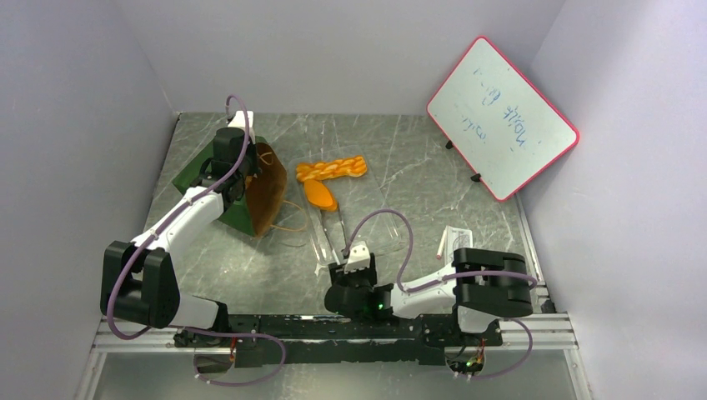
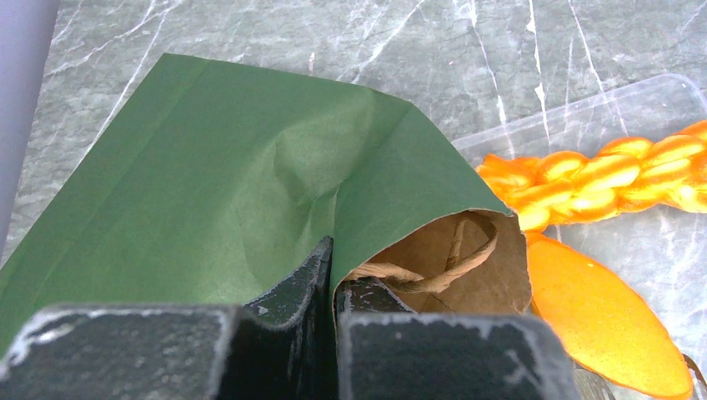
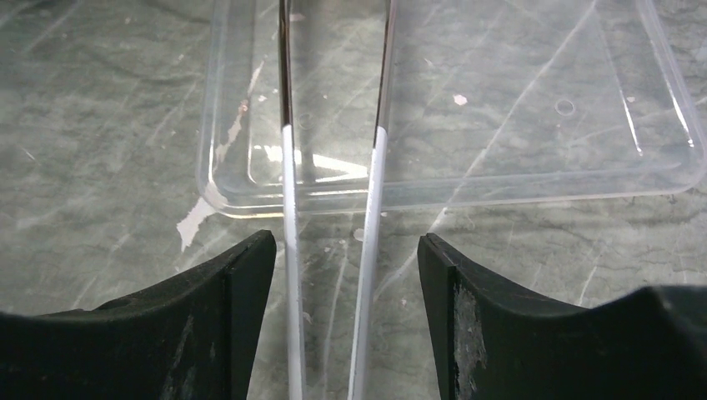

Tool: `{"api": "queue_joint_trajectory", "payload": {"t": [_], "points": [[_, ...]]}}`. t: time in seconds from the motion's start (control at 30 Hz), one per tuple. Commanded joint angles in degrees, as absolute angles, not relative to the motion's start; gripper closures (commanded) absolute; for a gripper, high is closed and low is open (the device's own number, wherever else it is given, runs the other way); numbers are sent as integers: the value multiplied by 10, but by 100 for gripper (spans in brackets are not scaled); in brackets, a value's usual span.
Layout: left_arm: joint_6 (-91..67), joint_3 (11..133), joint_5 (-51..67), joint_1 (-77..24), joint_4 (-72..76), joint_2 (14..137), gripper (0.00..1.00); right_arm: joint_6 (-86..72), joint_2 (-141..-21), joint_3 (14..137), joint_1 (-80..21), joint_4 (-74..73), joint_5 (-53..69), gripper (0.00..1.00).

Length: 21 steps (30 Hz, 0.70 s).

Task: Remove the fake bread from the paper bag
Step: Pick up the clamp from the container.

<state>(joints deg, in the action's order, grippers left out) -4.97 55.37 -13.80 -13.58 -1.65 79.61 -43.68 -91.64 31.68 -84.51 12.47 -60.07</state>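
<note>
Left claw [image 2: 333, 277] pinched shut on the rim of the green paper bag [image 2: 208, 183], bag lying over on the counter [image 1: 417, 167], mouth facing a clear tray [image 3: 534, 125], braided bread loaf [image 1: 332, 170] and oval bread roll [image 1: 320, 194] lay there, right claw [image 3: 346, 242] spread astride the metal tongs [image 3: 288, 208].

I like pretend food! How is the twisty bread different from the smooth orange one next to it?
The braided loaf is long and bumpy, with twisted strands; the oval roll is shorter and smooth. The braided loaf looks yellower, the oval roll a deeper orange. Both are shiny and lie outside the paper bag, on the clear tray.
</note>
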Motion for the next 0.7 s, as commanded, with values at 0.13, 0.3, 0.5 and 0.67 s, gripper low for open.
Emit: {"api": "queue_joint_trajectory", "payload": {"t": [0.13, 0.3, 0.5, 0.67], "points": [[-58, 549, -126, -131, -10, 794, 93, -393, -925, 311, -848, 207, -632, 33], [-58, 549, -126, -131, -10, 793, 93, -390, -947, 323, -845, 206, -627, 33], [-58, 549, -125, -131, -10, 793, 93, -385, -945, 314, -826, 227, -616, 34], [-57, 549, -125, -131, -9, 795, 93, -363, -943, 306, -817, 260, -604, 43]]}}
